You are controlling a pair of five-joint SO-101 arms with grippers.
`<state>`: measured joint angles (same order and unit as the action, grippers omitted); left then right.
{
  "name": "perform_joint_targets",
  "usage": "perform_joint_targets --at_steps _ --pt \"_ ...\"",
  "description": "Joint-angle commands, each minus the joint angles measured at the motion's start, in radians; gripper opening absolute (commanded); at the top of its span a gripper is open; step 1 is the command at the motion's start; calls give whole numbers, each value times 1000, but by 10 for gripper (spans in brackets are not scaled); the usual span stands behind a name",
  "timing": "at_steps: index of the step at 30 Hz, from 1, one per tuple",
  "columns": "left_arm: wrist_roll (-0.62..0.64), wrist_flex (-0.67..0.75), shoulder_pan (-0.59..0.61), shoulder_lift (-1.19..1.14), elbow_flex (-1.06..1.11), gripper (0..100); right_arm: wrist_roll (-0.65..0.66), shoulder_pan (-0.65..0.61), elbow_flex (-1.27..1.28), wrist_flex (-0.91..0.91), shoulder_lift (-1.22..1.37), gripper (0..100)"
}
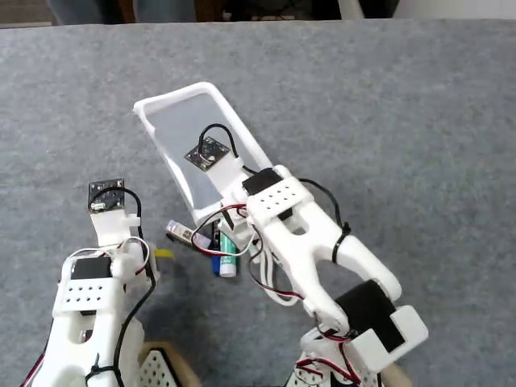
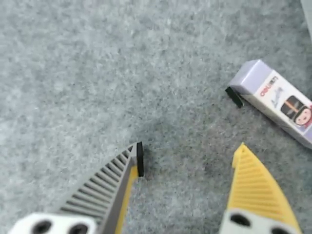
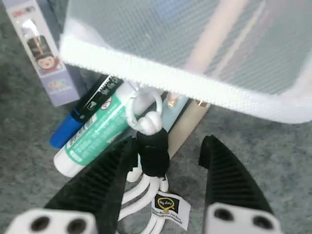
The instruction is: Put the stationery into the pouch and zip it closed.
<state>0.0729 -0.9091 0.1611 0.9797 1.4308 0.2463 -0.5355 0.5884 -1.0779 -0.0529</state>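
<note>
Right claw gapes around the zip pull, left claw gapes too; we judge the pouch limp: grip that pull.

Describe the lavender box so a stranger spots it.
Find the white mesh pouch on the grey table; stationery lies at its end nearest the arms. The lavender box is the piece nearest the left pincer. Only it is flat-sided, with a cartoon figure.

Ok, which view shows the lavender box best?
The left wrist view: the lavender box lies unobstructed on the carpet, one end and its printed face plain, though the far end is cropped. The right wrist view catches part of it beside the blue pen; the high view shows it small.
</note>
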Motion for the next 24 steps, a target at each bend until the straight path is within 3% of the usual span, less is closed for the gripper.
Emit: perform_joint_targets --at_steps 1,9,24 --pt "-11 18 -4 -3 -5 307 5 -8 -39 -3 -39 229" --pt "-11 18 -4 -3 -5 307 -31 -8 42 106 -39 125" --pt "-11 18 -4 -3 -5 307 -55 -3 64 132 -39 120"
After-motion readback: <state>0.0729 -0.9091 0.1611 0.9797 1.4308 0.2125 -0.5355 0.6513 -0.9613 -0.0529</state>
